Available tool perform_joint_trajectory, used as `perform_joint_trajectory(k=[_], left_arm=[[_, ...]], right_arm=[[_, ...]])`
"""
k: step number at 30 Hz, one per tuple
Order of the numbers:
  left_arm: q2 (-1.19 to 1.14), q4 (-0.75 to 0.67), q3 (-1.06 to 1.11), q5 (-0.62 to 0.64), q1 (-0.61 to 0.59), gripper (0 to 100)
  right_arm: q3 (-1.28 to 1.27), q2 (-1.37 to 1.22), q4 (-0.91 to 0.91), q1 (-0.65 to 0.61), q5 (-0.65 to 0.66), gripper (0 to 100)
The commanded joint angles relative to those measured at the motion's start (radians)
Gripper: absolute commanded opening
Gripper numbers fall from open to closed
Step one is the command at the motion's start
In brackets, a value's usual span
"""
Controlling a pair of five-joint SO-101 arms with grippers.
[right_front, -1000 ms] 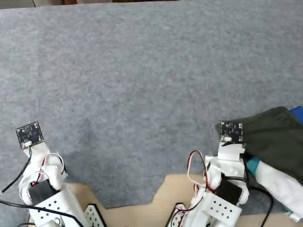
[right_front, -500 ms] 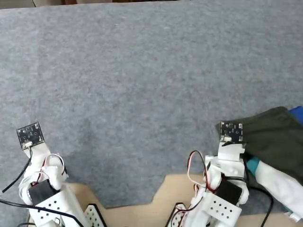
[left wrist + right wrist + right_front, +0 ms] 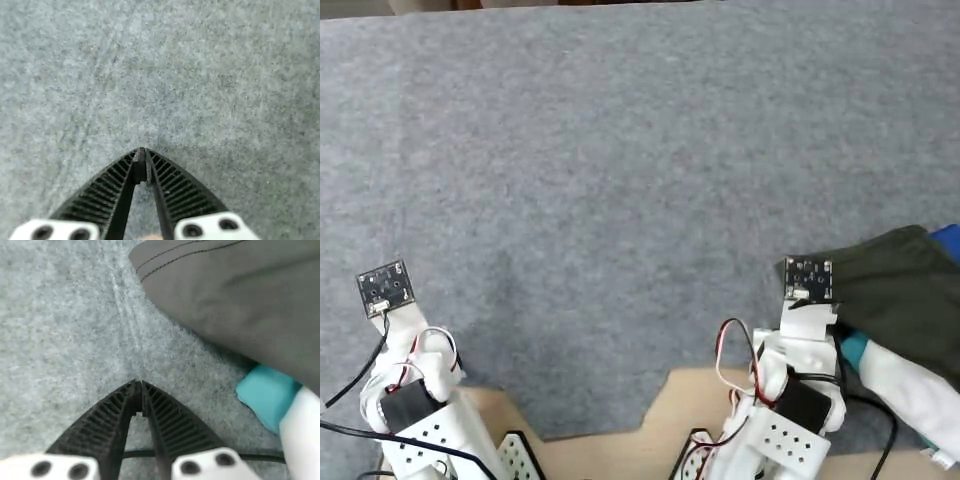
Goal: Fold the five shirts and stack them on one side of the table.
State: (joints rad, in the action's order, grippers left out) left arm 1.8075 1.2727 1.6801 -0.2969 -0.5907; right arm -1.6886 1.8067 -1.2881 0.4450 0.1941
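A stack of folded shirts lies at the table's right edge, with a dark olive shirt [image 3: 903, 288] on top. Beneath it peek a teal shirt [image 3: 853, 350], a white shirt [image 3: 912, 384] and a blue shirt [image 3: 947, 240]. The right arm [image 3: 804, 330] rests at the near edge just left of the stack. Its gripper [image 3: 138, 390] is shut and empty over bare carpet, beside the olive shirt [image 3: 235, 295] and the teal shirt [image 3: 265, 395]. The left arm [image 3: 390, 330] sits at the near left corner. The left gripper [image 3: 141, 157] is shut on nothing above the grey carpet.
Grey carpet [image 3: 620, 180] covers the table and lies bare across the middle, the far side and the left. A cardboard-coloured strip [image 3: 610, 450] shows at the near edge between the two arm bases. A black cable [image 3: 260, 457] runs on the carpet behind the right gripper.
The left arm's wrist has drifted slightly toward the near edge. The right arm and the shirts have not moved.
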Motion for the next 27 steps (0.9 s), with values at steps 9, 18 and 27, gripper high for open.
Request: perform_joint_trajectory(k=[9,18,27], left_arm=[[0.007,0.003,0.012,0.0,0.003,2],[0.005,0.003,0.012,-0.003,0.005,2],[0.004,0.003,0.012,-0.005,0.04,2]], right_arm=[[-0.002,0.056,-0.005,0.015,0.006,0.5],[-0.002,0.056,-0.005,0.015,0.006,0.5],[-0.002,0.056,-0.005,0.015,0.006,0.5]])
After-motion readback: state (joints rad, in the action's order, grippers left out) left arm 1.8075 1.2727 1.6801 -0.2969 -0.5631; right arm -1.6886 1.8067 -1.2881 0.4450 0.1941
